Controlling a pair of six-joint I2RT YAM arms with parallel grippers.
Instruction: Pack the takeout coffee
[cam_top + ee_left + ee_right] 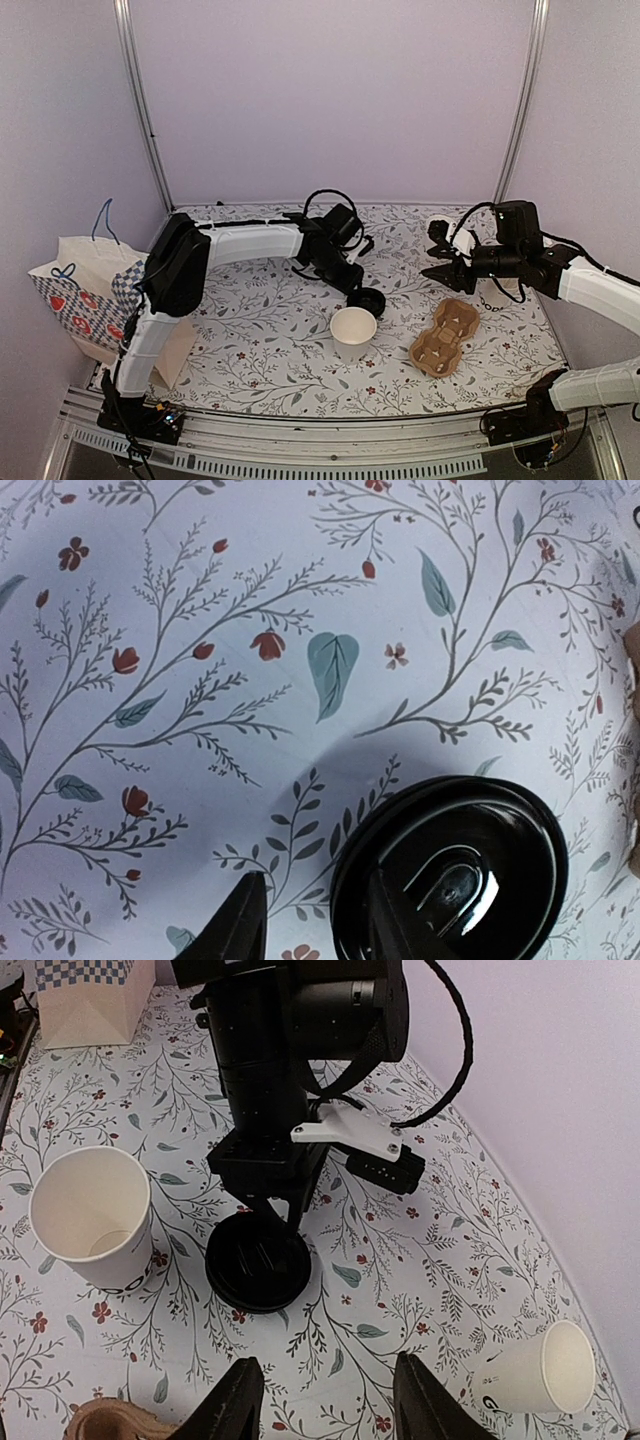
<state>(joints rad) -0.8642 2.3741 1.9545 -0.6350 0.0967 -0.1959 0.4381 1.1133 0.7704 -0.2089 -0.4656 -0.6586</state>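
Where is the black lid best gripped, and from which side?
Probably by its rim, from above. The black lid lies flat on the table, too low to clamp from the sides, so pinch the rim, inside and outside.

- Two white paper cups (90, 1215) (535, 1370), open on top.
- One round black plastic lid (258, 1265).
- One brown cardboard cup carrier (445, 337).
- One paper bag (80, 285) with red and blue print.
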